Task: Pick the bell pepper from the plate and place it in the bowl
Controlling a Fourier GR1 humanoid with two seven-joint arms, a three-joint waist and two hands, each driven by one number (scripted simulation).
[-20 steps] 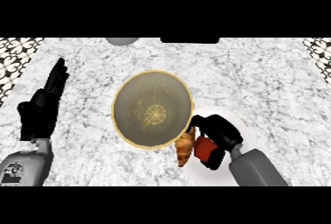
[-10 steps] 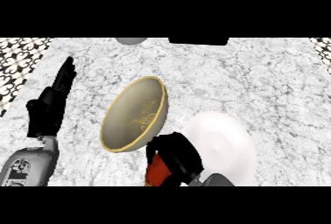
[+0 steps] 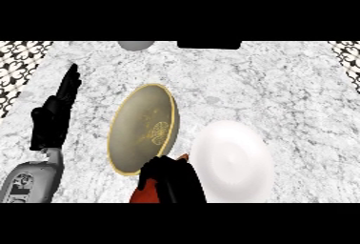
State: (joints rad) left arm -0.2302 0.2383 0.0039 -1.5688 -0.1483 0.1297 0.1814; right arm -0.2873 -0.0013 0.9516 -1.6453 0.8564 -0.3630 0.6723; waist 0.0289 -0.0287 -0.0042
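A red-orange bell pepper (image 3: 145, 195) shows at the lower edge, mostly hidden under my right hand (image 3: 169, 178), whose fingers curl round it. The hand sits at the near rim of the olive bowl (image 3: 141, 128) with the yellow edge, between the bowl and the white plate (image 3: 232, 159). The plate lies right of the bowl with nothing on it. My left hand (image 3: 53, 116) rests open at the left, fingers pointing up, apart from the bowl.
A grey round object (image 3: 135, 45) and a dark block (image 3: 209, 44) sit at the counter's far edge. Patterned tile strips (image 3: 17, 62) border the marble counter on both sides.
The right hand lifted the pepper off the plate and carried it left to the bowl's near rim. The bowl has tipped, so it looks narrower. The left hand stayed put.
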